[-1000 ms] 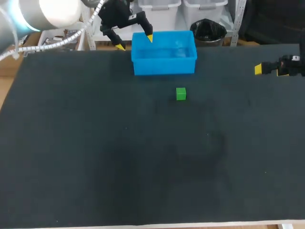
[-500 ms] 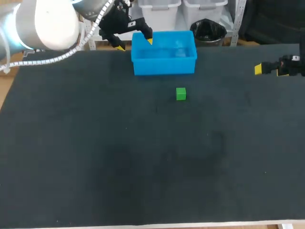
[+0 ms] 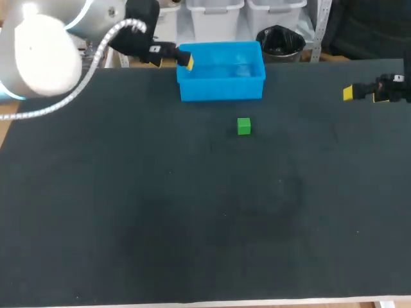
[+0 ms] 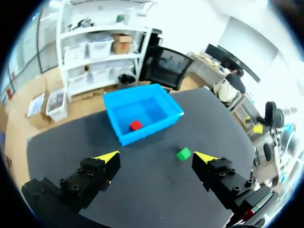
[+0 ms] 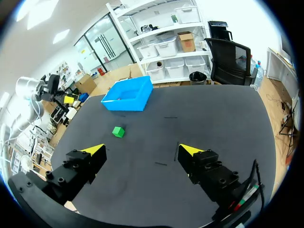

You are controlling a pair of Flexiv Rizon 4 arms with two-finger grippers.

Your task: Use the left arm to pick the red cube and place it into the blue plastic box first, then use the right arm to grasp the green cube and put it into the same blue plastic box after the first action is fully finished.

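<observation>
The blue plastic box [image 3: 221, 90] stands near the table's far edge. The red cube [image 4: 136, 125] lies inside the blue box [image 4: 145, 135], as the left wrist view shows; the head view does not show it. A little nearer than the box, the green cube [image 3: 243, 126] sits alone on the mat. My left gripper [image 3: 172, 58] hangs open just left of the box's left rim, with nothing between its fingers [image 4: 108, 158]. My right gripper [image 3: 357, 93] is open and empty at the far right, well away from the green cube [image 5: 118, 131].
A black mat [image 3: 192, 212] covers the whole table. The box sits close to the far edge, and the mat's front edge [image 3: 205, 302] shows as a pale strip at the near side.
My left gripper has drawn back to the left, from over the box's left rim to beside it, and has turned. The right arm and green cube have not moved.
</observation>
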